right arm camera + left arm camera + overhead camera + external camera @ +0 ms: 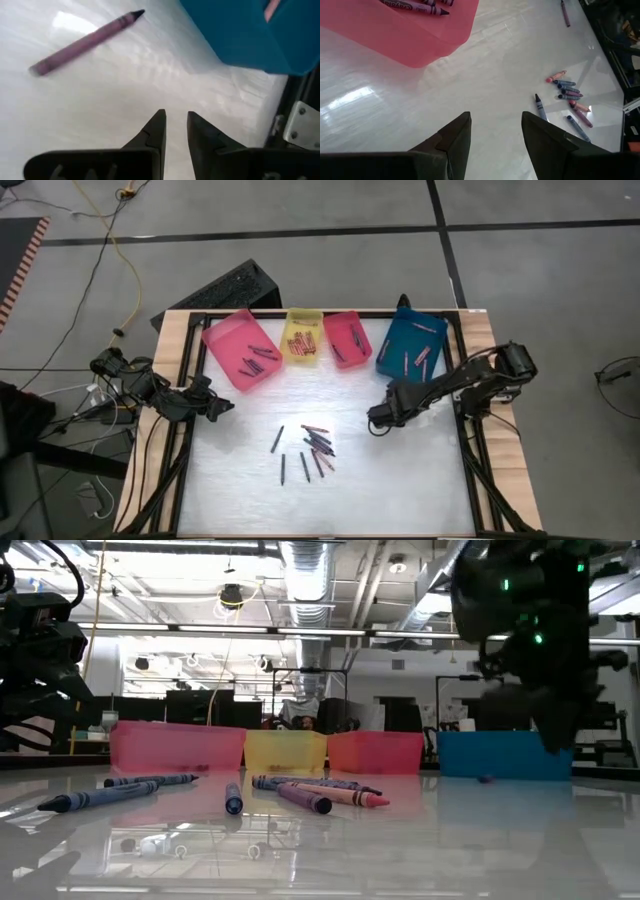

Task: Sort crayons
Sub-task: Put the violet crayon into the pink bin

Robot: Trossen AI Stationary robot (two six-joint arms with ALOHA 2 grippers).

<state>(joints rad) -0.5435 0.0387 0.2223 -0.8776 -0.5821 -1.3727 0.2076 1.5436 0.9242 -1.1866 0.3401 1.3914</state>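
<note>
— So where are your crayons lying?
— Loose near the table's middle; one purple crayon is sitting by the blue tray.
— And your pincers?
— Left pincer is hovering spread, empty, near the left edge; right pincer is hanging narrowly parted, pinching nothing.

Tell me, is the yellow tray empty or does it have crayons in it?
Not empty. The high view shows several reddish crayons lying inside the yellow tray.

Overhead, table-level, maybe close wrist cams.
</note>
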